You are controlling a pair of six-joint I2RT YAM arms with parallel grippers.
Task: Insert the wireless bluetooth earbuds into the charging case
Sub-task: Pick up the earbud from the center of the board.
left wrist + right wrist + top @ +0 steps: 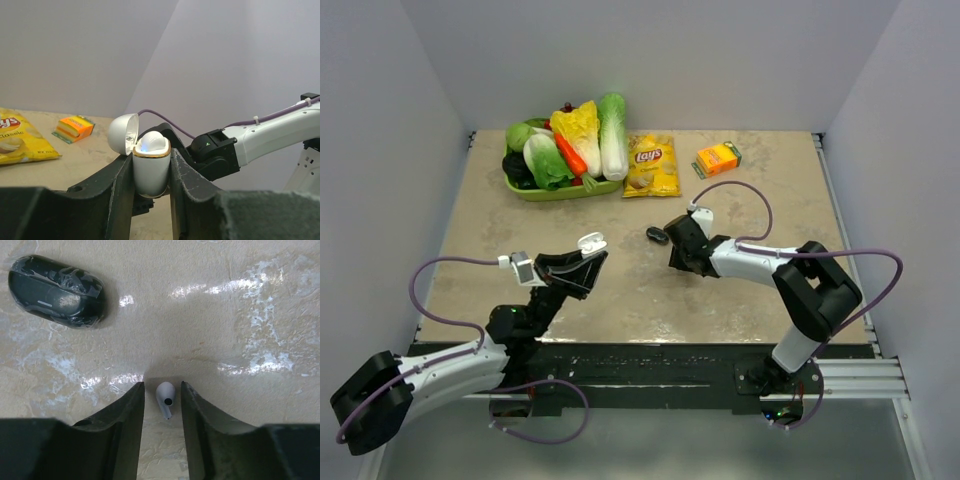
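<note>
Dark fingers of the right claw (162,386) fill the bottom of the right wrist view. They stand a little apart with a white earbud (165,397) between them. A thin gap shows on each side of it, so this claw is spread and pinching nothing. The earbud seems to lie on the table (240,300), its long axis running along the channel between the fingers, bulb toward the tips and stem toward the wrist. A black oval object (57,292) wrapped in clear film lies apart, ahead and to the left.

The left claw (151,155) is pressed onto the white charging case (150,177) and holds it upright off the table, its lid (122,132) tipped back. A white dome (151,142) with a bluish glow sits in its mouth, probably one earbud already in.

From above, the case is well apart to the left of the right claw. The right arm is nearer the loose earbud, and would need to pinch it across its width and carry it leftward.
</note>
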